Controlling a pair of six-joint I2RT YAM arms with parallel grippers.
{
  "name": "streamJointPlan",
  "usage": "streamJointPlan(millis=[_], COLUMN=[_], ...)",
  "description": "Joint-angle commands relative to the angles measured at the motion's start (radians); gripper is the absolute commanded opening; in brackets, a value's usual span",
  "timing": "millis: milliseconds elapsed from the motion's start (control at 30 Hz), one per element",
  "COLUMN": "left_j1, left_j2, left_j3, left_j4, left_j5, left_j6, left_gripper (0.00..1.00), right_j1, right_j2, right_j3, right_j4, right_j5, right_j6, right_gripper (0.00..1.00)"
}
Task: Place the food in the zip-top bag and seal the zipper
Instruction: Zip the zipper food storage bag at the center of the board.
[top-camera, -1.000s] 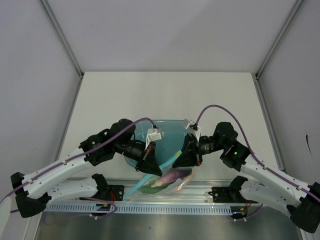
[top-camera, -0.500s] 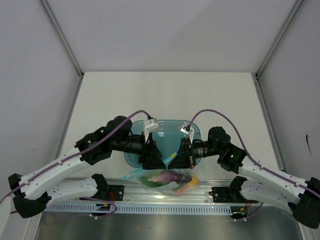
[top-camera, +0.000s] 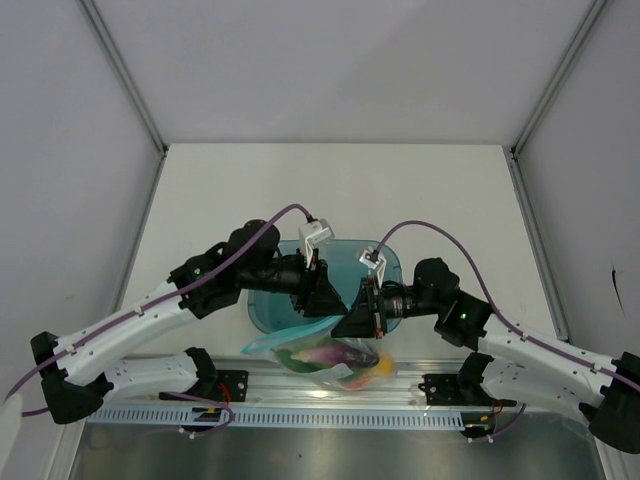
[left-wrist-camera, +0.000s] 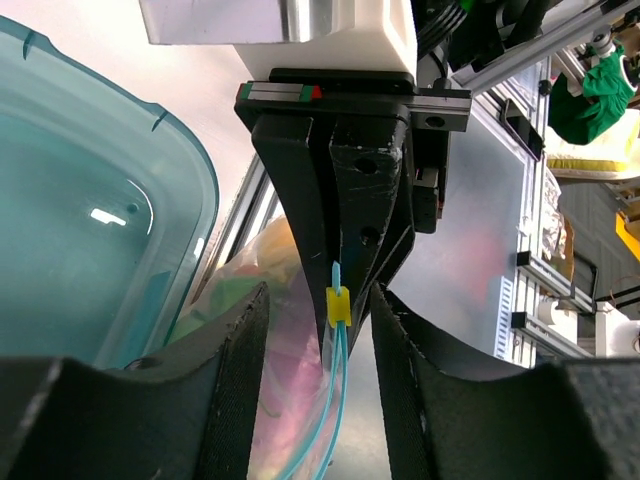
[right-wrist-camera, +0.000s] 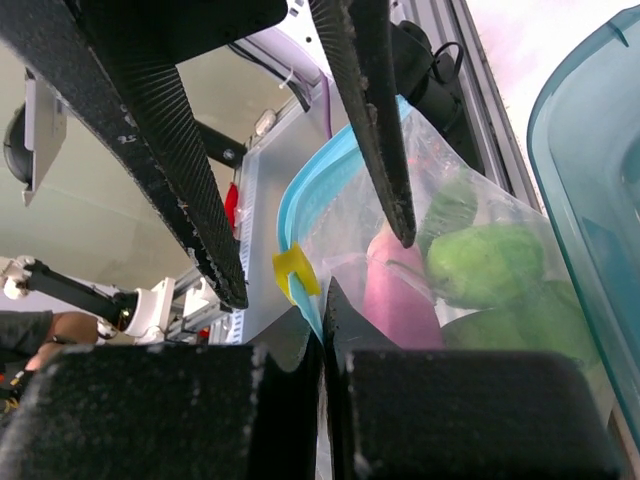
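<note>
The white counter (top-camera: 330, 190) carries a blue tub (top-camera: 345, 262) by the middle of its near edge. The clear bag (top-camera: 352, 372) is found just in front of the tub, at that near edge, sagging below its mouth.

The right tool (right-wrist-camera: 322, 310) is clamped flat on the bag's mouth, right beside the slider. The left tool (left-wrist-camera: 318, 288) is set half wide, one finger on each side of the slider, and nothing is gripped by it.

The food (top-camera: 322, 353) is seen inside the bag: a purple piece, green pieces and something yellow-orange. Loading is therefore judged done and sealing is the step in hand.

The zipper (right-wrist-camera: 300, 200) curves away from the pinch in an open loop, so most of it is judged unsealed. The yellow slider (left-wrist-camera: 338, 305) sits on it between the left fingers.

For a clean seal, the slider should be taken squarely by the left tool, not the film beside it. The right pinch should be held as an anchor so that the strip is drawn taut and straight. The pull is best made along the strip's own line, since slack in such thin film may jam the slider or buckle the track.
</note>
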Motion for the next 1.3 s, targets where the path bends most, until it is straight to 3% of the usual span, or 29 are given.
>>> streamJointPlan(millis=[0, 600, 700, 767, 1267], left_j1=[0.005, -0.001, -0.001, -0.001, 0.000], left_j2=[-0.016, -0.035, -0.039, -0.039, -0.013], left_j3=[0.001, -0.031, -0.029, -0.028, -0.020], left_j4=[0.054, 0.031, 0.021, 0.014, 0.014], left_j5=[-0.008, -0.003, -0.017, -0.017, 0.046], left_j6=[-0.010, 0.001, 0.004, 0.007, -0.006], left_gripper=[0.47, 0.29, 0.16, 0.01, 0.01], right_j1=[0.012, 0.015, 0.014, 0.014, 0.046], right_j2=[-0.028, -0.014, -0.019, -0.028, -0.101], right_j3=[0.009, 0.019, 0.019, 0.018, -0.005], right_j4=[0.065, 0.105, 0.103, 0.099, 0.102], right_j5=[0.029, 0.046, 0.049, 0.061, 0.204], right_j6=[0.035, 0.084, 0.086, 0.081, 0.052], right_gripper=[0.00, 0.00, 0.00, 0.00, 0.00])
